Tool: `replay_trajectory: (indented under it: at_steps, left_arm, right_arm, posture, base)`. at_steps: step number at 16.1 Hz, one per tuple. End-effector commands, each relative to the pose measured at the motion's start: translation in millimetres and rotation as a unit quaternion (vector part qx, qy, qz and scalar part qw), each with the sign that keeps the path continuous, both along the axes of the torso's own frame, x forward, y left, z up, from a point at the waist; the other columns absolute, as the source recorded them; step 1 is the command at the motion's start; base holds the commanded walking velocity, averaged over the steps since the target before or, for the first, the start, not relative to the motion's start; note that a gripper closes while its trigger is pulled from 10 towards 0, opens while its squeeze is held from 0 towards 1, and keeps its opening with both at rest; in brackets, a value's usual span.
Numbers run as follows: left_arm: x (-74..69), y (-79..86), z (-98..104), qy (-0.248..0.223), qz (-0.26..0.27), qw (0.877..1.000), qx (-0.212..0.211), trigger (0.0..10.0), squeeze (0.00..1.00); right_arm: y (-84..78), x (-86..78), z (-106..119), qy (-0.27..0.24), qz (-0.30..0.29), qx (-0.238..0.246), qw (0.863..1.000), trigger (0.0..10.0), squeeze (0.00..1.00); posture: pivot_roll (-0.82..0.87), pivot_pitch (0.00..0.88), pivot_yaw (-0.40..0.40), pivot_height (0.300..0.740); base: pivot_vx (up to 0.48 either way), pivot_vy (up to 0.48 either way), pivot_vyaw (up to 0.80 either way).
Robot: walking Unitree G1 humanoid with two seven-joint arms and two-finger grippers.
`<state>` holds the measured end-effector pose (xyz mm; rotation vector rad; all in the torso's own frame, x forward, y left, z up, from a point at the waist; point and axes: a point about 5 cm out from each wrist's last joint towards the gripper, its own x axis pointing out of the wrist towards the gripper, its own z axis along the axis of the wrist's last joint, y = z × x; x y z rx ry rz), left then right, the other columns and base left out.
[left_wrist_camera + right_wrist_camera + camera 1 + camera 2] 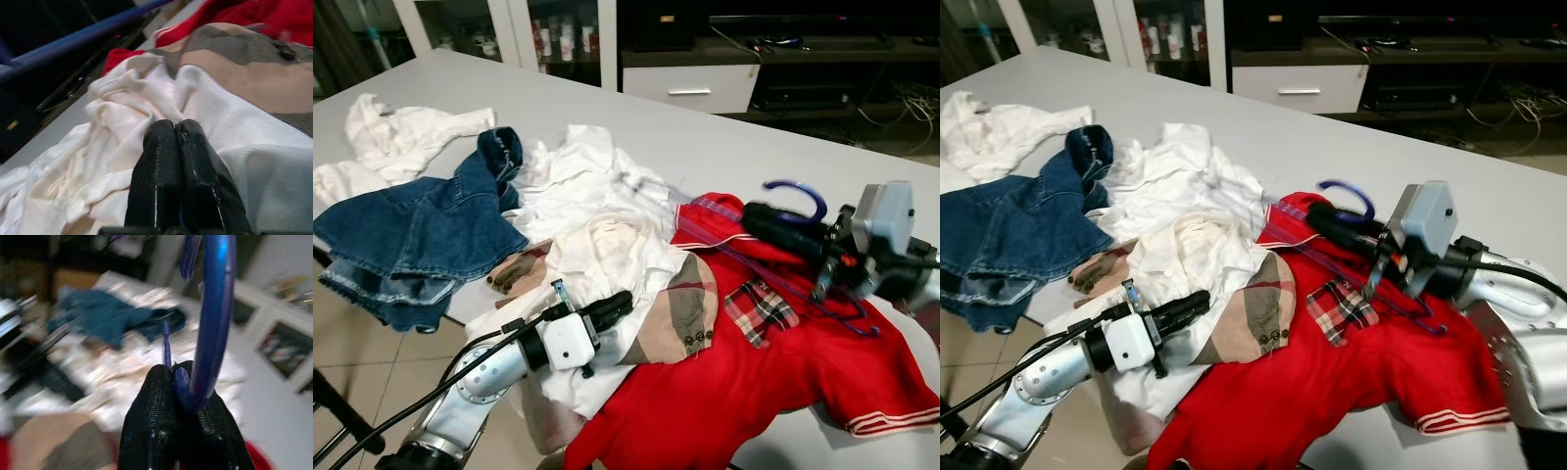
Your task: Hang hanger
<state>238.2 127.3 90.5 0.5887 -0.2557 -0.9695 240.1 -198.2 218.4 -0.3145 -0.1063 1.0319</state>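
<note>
Here, a grey table (724,147) carries heaped clothes; a red shirt (744,382) lies at near right. Above it the right gripper (759,220) clamps the blue hanger (803,201). The left gripper (617,305), fingers together, rests on a white garment (607,255).

Jeans (411,235) left on table (724,147); shirt (754,372) right; hanger (783,255) seemingly atop shirt.

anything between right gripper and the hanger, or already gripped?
Nothing in the way. The right gripper is already shut on the blue hanger at the base of its hook, holding it over the red shirt. The left gripper rests shut on the white shirt. No rail to hang it on is visible.
</note>
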Motion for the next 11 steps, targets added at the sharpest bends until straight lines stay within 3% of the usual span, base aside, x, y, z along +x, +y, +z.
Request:
replay_trajectory:
  at_steps: [1,4,6,8,9,11]
  left_arm:
    - [5.9,5.7,0,0.002,0.026,1.000,-0.003,10.0,0.00]
    - [8.2,6.7,2,-0.009,0.043,0.999,-0.007,10.0,0.00]
    - [6.8,5.1,1,-0.001,0.034,0.999,-0.011,10.0,0.00]
    - [7.2,8.3,3,-0.022,0.045,0.999,-0.007,10.0,0.00]
    - [7.6,9.2,4,-0.023,0.048,0.999,-0.011,10.0,1.00]
    - [9.6,11.5,8,-0.011,0.060,0.997,-0.039,10.0,1.00]
  right_arm:
    - [5.7,-5.3,-7,0.024,0.027,-0.018,0.999,10.0,0.00]
    - [10.6,-14.8,-22,0.067,0.059,-0.064,0.994,10.0,0.00]
    - [12.4,-10.0,-27,0.060,0.041,-0.073,0.995,10.0,0.00]
    - [14.5,-6.2,-30,0.052,0.032,-0.109,0.992,10.0,0.00]
    - [13.5,-5.6,-32,0.052,0.029,-0.121,0.991,10.0,0.00]
    - [10.5,-6.0,-38,0.059,0.028,-0.152,0.986,10.0,0.00]
  posture:
    - [0.07,0.032,0.006,0.740]
    - [0.08,0.033,0.003,0.740]
    - [0.08,0.033,0.001,0.740]
    - [0.08,0.031,0.000,0.740]
    - [0.08,0.031,0.000,0.740]
    - [0.08,0.031,-0.001,0.740]
  base:
    - [0.000,0.000,0.00]
    - [0.000,0.000,0.00]
    - [0.000,0.000,0.00]
    - [0.000,0.000,0.00]
    - [0.000,0.000,0.00]
    - [0.000,0.000,0.00]
